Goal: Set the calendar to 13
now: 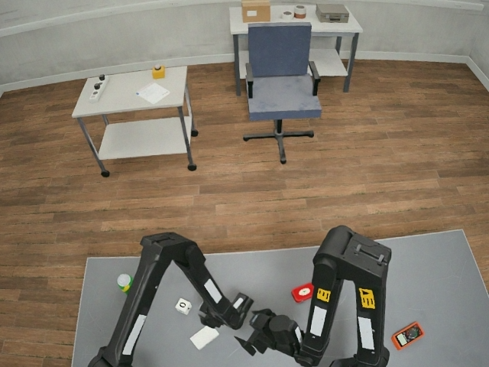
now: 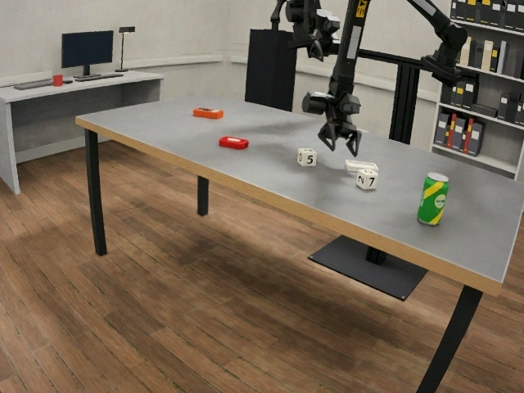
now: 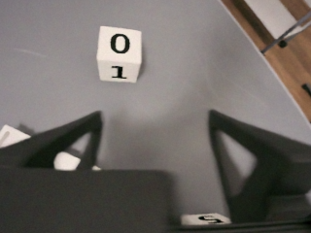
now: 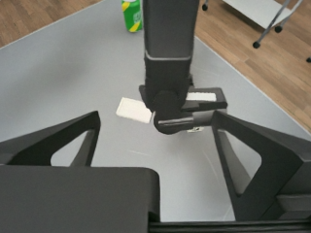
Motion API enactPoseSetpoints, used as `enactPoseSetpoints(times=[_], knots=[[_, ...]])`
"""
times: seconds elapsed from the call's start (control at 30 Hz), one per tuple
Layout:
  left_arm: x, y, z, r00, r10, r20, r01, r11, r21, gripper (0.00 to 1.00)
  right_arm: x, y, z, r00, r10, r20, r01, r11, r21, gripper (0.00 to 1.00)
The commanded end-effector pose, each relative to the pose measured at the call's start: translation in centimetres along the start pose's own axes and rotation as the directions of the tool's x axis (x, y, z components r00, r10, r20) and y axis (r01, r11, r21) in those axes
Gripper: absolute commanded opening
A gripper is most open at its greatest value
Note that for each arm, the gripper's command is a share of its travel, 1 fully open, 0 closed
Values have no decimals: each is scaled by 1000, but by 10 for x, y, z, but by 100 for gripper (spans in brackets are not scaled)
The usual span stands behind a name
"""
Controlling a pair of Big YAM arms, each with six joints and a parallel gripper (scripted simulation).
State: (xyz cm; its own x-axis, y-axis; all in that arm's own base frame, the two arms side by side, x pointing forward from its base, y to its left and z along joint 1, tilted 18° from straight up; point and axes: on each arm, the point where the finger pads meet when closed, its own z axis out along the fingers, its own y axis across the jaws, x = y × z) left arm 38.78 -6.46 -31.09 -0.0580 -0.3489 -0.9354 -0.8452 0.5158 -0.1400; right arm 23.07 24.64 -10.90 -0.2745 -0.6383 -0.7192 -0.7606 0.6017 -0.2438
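A white cube [image 1: 182,306] [image 2: 367,179] [image 3: 120,54] stands on the table with 0 on top; 1 shows on the side in the left wrist view, and 7 and a sideways 2 show in the exterior view. The other cube [image 2: 306,157] [image 3: 201,219] shows 5 and 0 on its sides; its top digit is unclear, and the left arm covers it in the top view. The white tray [image 1: 204,337] [image 2: 360,167] [image 4: 133,110] is empty. My left gripper [image 2: 343,152] [image 3: 155,116] is open and empty, above the table near the tray. My right gripper is open and empty, well above the table.
A green can [image 1: 124,282] [image 2: 432,198] [image 4: 132,16] stands beyond the 0-topped cube. A red case [image 1: 302,292] [image 2: 233,142] and an orange meter [image 1: 408,336] [image 2: 208,112] lie toward the right arm's side. The two grippers are close together in the top view.
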Motion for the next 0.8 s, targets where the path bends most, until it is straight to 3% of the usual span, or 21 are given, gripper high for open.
enactPoseSetpoints(times=[0.0,0.17,0.23,0.33,0.5,0.73,0.77], knots=[[-13,-12,4,999,-51,7,51,997,-56,69,-3,1,1,1000,-1,9,1,1000,-1,100],[-31,-10,13,969,249,-14,-249,963,-100,69,-3,1,1,1000,-1,9,1,1000,-1,100],[-31,-10,13,969,249,-14,-249,963,-100,69,-3,1,1,1000,-1,9,1,1000,-1,100],[-45,-5,21,906,421,-50,-424,896,-130,69,-3,1,1,1000,-1,9,1,1000,-1,100],[-60,-4,33,806,580,-121,-592,794,-138,69,0,3,5,1000,-5,-8,5,1000,-5,100],[-69,-8,51,637,725,-261,-760,648,-54,69,-5,7,31,1000,-22,-19,21,1000,-14,100],[-69,-8,51,637,725,-261,-760,648,-54,69,-5,7,31,1000,-22,-19,21,1000,-14,100]])
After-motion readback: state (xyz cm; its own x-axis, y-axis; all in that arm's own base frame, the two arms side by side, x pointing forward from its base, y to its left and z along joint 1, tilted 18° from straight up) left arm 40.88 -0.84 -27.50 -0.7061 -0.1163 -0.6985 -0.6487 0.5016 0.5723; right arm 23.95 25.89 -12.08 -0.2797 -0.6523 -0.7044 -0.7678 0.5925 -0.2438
